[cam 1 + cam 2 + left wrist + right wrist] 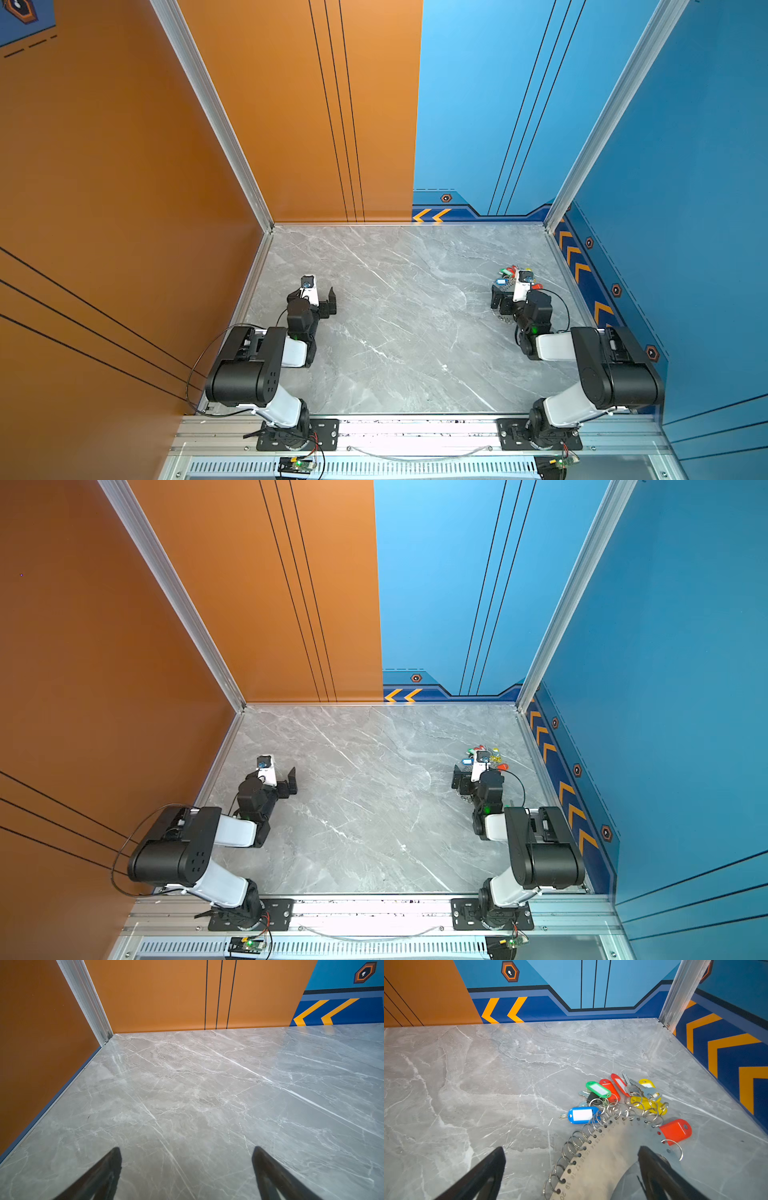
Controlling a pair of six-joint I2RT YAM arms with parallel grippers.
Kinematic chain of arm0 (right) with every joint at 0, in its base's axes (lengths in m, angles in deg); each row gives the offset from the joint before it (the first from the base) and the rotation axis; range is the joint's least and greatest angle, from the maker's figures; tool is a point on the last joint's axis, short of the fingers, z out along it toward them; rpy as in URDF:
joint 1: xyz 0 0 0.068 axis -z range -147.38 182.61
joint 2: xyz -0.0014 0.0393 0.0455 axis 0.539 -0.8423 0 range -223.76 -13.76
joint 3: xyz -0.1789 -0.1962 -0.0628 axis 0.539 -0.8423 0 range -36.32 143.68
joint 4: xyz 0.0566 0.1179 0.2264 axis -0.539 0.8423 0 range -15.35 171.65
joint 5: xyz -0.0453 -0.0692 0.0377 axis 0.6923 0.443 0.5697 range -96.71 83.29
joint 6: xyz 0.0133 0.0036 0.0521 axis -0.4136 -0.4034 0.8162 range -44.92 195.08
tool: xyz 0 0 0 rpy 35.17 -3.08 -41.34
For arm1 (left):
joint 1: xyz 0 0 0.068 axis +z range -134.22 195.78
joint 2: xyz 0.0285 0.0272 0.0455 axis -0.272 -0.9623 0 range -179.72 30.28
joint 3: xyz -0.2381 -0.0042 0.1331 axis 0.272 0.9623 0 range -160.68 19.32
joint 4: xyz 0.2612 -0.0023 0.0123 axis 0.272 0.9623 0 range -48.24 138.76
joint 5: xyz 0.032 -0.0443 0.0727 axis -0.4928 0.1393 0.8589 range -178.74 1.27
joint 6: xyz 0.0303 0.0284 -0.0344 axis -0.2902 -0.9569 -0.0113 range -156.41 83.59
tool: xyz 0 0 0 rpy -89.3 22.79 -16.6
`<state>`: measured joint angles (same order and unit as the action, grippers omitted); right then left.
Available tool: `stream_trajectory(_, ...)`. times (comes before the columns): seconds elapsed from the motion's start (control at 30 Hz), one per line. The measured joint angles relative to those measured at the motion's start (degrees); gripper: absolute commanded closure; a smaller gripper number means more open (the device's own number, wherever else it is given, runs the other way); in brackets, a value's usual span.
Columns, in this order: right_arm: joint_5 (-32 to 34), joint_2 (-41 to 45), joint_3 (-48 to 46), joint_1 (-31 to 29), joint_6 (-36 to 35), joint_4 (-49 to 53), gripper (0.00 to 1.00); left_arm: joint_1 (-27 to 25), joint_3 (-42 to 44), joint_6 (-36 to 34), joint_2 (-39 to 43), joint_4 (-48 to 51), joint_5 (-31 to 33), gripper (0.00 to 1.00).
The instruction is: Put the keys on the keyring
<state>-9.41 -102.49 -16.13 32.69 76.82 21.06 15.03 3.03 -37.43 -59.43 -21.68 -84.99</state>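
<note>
The keys [599, 1089] lie in a heap on the marble, with green, blue [582, 1114], red [676, 1130] and yellow [648, 1104] tags. They bunch against the far edge of the keyring [608, 1151], a flat grey-tan plate with numbered holes and silver rings. Whether each tag hangs on a ring I cannot tell. My right gripper [572, 1153] is open just above the keyring, holding nothing. In both top views it covers most of the keyring [505, 319], with the keys [509, 272] just beyond it. My left gripper [187, 1151] is open over bare marble at the left [316, 297].
The grey marble tabletop [395, 332] is boxed in by an orange wall [124, 208] on the left and a blue wall on the right, with a half orange, half blue wall behind. The keys lie near the right wall. An aluminium rail [415, 428] carrying both arm bases runs along the front edge.
</note>
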Motion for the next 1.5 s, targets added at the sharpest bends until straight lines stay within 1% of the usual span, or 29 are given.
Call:
stream_trajectory(1.0, -0.2, 0.0, 0.0, 0.0, 0.0, 0.0, 0.0, 0.8, -1.0, 1.3, 0.0, 2.4, 0.2, 0.02)
stream_trajectory(1.2, -0.2, 0.0, 0.0, 0.0, 0.0, 0.0, 0.0, 0.8, -1.5, 2.4, 0.0, 3.7, 2.8, 0.02)
stream_trajectory(1.33, -1.1, 0.0, 0.0, 0.0, 0.0, -0.1, 0.0, -1.1, -2.6, 1.7, 0.7, 5.7, 5.7, 0.02)
stream_trajectory(1.4, -2.9, 0.1, -0.8, 0.0, -0.5, -1.4, 0.0, -3.0, -2.1, 1.0, 3.1, 6.9, 8.2, 0.02)
stream_trajectory(1.5, -3.1, 2.8, -3.6, -0.3, -0.9, -2.3, 0.0, -6.0, -0.6, -0.3, 9.2, 7.4, 12.5, 0.02)
